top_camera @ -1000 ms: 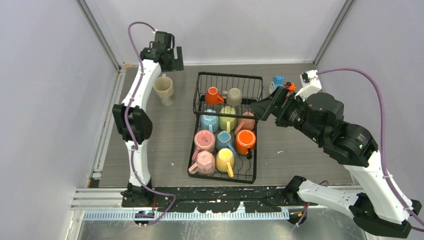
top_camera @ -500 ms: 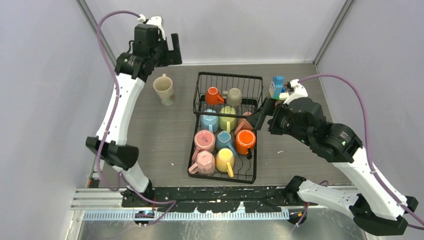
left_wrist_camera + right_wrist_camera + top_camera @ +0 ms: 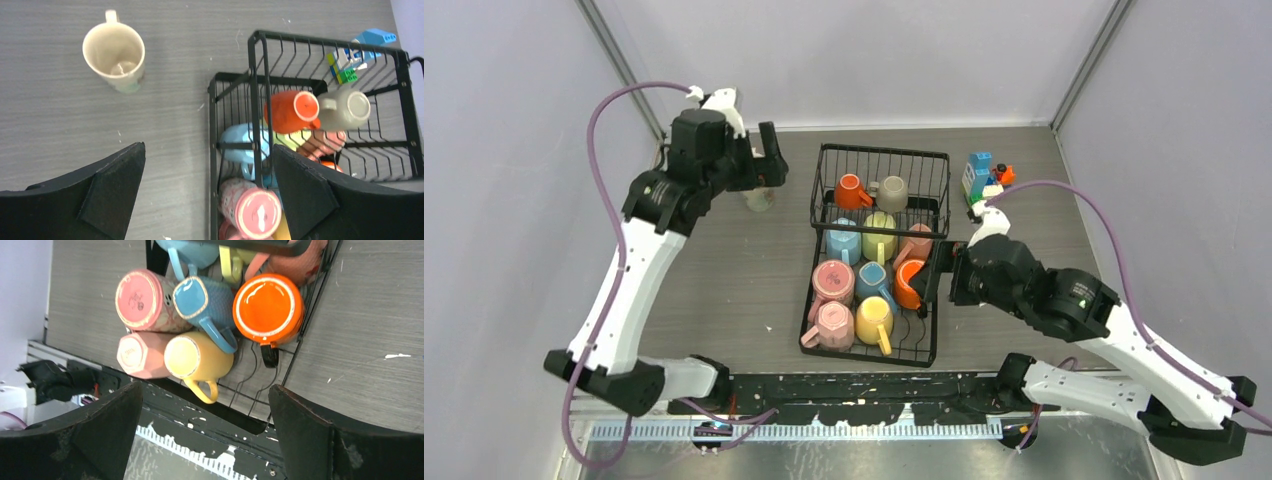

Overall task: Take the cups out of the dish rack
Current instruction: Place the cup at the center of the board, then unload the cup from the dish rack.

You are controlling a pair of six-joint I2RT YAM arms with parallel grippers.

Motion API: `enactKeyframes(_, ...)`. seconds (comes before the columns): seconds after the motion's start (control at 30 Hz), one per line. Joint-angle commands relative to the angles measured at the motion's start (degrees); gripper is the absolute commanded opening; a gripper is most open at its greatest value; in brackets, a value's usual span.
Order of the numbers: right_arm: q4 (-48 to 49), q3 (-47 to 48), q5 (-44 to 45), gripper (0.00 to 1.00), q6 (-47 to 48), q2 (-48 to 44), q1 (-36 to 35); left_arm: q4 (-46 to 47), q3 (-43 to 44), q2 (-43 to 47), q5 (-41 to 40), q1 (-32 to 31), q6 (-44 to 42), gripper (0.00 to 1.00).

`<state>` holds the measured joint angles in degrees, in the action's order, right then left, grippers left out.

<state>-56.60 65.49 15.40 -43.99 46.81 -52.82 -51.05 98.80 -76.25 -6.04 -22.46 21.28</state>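
Note:
The black wire dish rack (image 3: 937, 300) stands mid-table and holds several cups: orange (image 3: 852, 190), grey-beige (image 3: 891, 190), pale green (image 3: 879, 233), light blue (image 3: 844, 240), pink (image 3: 832, 280) and yellow (image 3: 874, 320) among them. A cream cup (image 3: 114, 56) stands upright on the table left of the rack. My left gripper (image 3: 764, 168) is open and empty, high above that cup; in the top view it hides most of the cup. My right gripper (image 3: 936, 275) is open and empty at the rack's right edge, beside an orange cup (image 3: 269, 307). The right wrist view also shows blue (image 3: 207, 302) and yellow (image 3: 192, 357) cups.
A colourful toy-block figure (image 3: 982, 175) stands on the table right of the rack's tall basket end (image 3: 260, 75). Grey walls close in the left, right and back. The black arm-base rail (image 3: 210, 420) runs along the near edge.
My left gripper has pulled back from the far corner to above the cream cup. My right gripper has swung nearer, from beside the basket to the rack's right edge by the orange cup.

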Motion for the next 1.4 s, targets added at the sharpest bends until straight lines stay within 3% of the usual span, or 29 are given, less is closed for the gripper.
enactKeyframes(0.0,2.7,-3.1,6.8,1.0,-4.0,-0.6,-6.0,-0.3,-4.9,7.4,1.5,-0.6,2.3,1.0)
enactKeyframes(0.2,5.9,-7.8,12.3,1.0,-7.2,1.6,-15.6,-3.0,-10.6,14.1,2.7,-0.8,4.2,1.0)
enactKeyframes(0.43,8.4,-9.9,20.3,1.0,-9.2,11.1,-25.9,-4.4,-15.9,20.1,3.7,-0.9,6.3,1.0)
enactKeyframes(0.77,14.0,-11.7,18.9,0.92,-7.7,20.0,-26.7,-6.2,-18.5,24.7,4.2,-0.9,7.5,1.0)
enactKeyframes(1.37,18.3,-16.0,14.6,0.59,-9.0,26.6,-26.7,-5.1,-18.6,25.1,2.9,-0.9,7.7,1.0)
